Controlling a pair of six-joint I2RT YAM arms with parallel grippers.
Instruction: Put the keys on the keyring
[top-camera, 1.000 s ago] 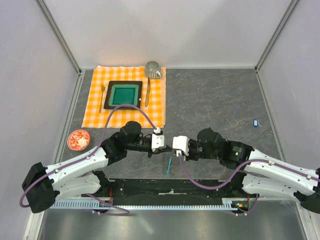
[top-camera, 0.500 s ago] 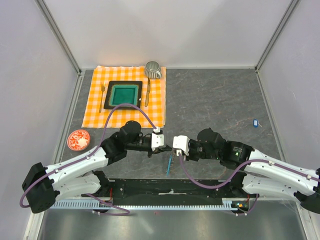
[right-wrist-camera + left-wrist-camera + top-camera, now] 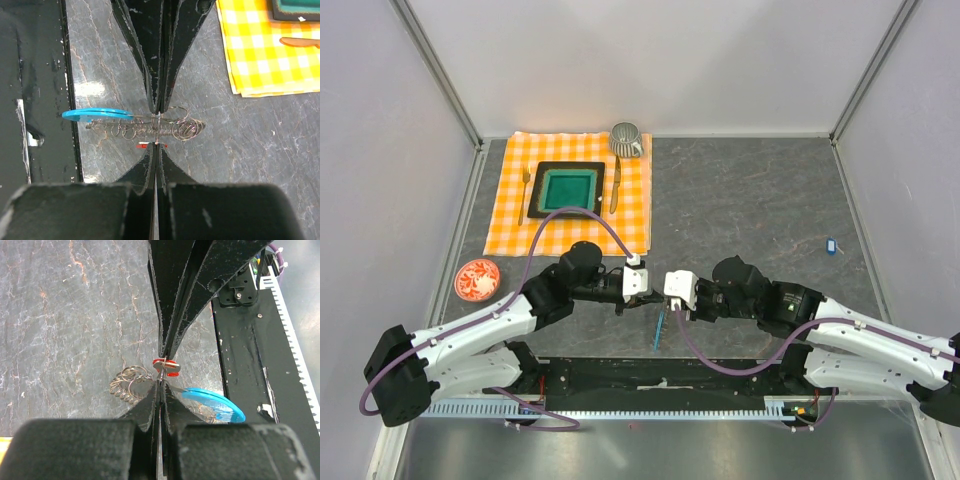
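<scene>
The top external camera looks steeply down from above and behind the arms onto the whole grey marbled worktop. Each wrist camera sits very near, looking along its own gripper: the left gripper and right gripper rise from the bottom edge. From opposite sides, both views share the thin shiny metal coil keyring and tiny red-tagged key at frame centre.

Grey marbled tabletop, pale lilac walls on three sides (aluminium corner posts), even light.
</scene>
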